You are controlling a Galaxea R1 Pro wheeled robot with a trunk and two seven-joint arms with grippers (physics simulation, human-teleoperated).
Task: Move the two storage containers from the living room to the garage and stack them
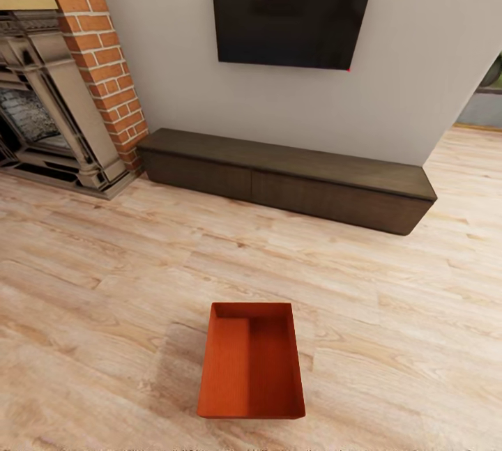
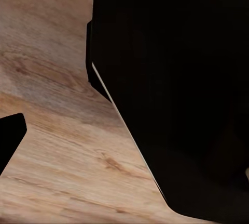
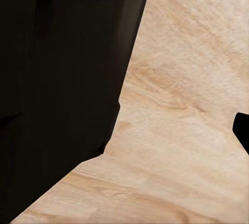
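One storage container [image 1: 251,362] is seen at lower centre of the head view, upright on the wood floor [image 1: 104,284], well apart from the bench [image 1: 293,176]. Finger opening is wide in both wrist views.

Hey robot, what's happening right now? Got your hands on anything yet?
Grippers: both empty. One orange-red storage container sits open and empty on the wood floor, untouched. Low bench and TV beyond. Path to container unobstructed.
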